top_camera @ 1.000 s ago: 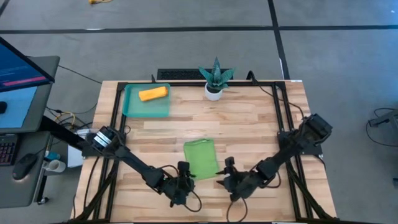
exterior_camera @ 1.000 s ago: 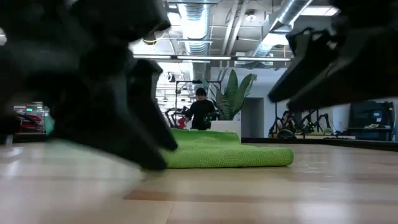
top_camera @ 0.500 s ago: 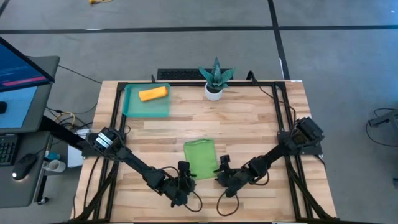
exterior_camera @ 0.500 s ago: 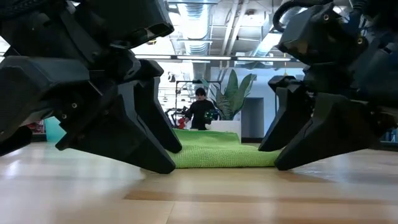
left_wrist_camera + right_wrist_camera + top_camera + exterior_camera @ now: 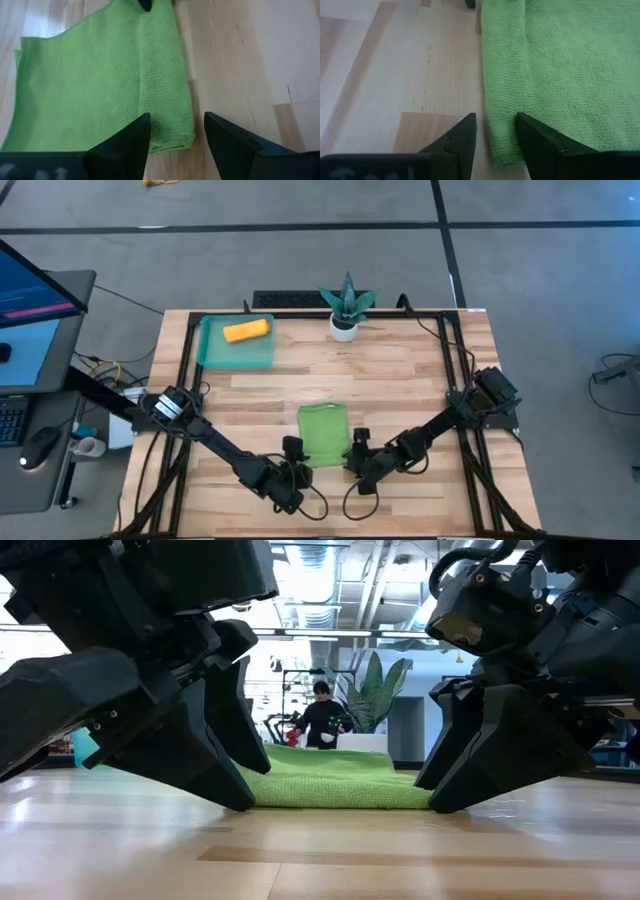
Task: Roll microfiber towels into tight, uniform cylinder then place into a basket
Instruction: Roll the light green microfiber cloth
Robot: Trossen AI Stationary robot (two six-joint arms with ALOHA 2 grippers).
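Green towel (image 5: 323, 432) — between both end effectors

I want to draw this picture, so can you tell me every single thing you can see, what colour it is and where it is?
Lime green microfiber towel: one, folded flat, near front edge of table, between the two grippers.
Bright orange rolled towel: one, lying inside the basket.
Translucent teal-green plastic basket: one, back left of table.
Small white pot with green spiky plant: one, back middle.
Light wooden table: one, black frame around it.
Computer monitor: one, left of table.
Person in dark clothes: one, far back in the room.
Left gripper: black, open, at the green towel's near left corner.
Right gripper: black, open, at its near right corner.
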